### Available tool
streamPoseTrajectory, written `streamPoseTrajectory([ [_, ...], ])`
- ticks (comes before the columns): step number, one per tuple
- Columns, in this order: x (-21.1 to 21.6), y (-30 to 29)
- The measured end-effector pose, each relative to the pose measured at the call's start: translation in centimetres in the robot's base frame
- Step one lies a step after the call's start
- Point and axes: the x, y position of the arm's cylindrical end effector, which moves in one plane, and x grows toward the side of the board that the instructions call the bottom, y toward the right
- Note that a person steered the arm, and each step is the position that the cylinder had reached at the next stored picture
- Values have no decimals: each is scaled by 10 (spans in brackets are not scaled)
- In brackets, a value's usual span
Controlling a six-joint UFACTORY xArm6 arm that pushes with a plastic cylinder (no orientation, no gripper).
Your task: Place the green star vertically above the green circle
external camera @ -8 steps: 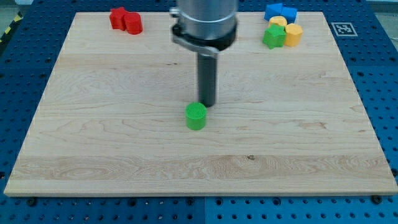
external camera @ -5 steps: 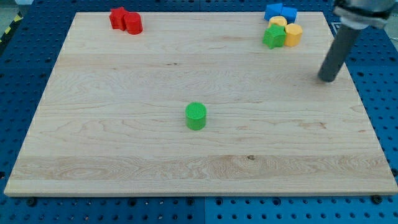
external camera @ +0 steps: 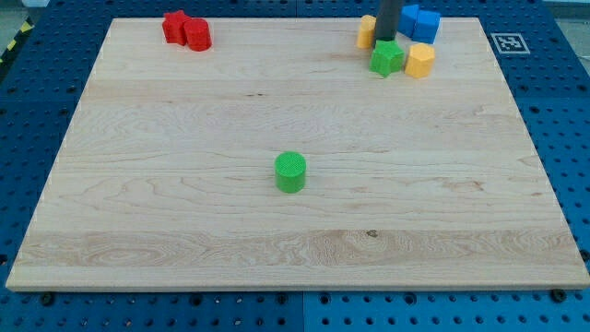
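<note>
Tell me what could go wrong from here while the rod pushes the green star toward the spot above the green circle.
My tip sits at the top edge of the green star block, wedged among other pieces. Two risks. One yellow block lies just to the tip's left and another yellow block beside the star, so either may get dragged along. Also, the star has far to travel left to line up over the green round block; an off-centre push could let it spin away.

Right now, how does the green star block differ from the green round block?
The green star block has points, while the green round block is a smooth cylinder. The star lies near the view's top, crowded by yellow blocks and my tip; the cylinder stands alone mid-board. Both are the same green.
</note>
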Motion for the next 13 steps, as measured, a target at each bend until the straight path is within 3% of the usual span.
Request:
streamPoseTrajectory([
  [3, 7, 42],
  [5, 47, 14],
  [8, 48, -77],
  [11, 48, -110],
  [13, 12, -5],
])
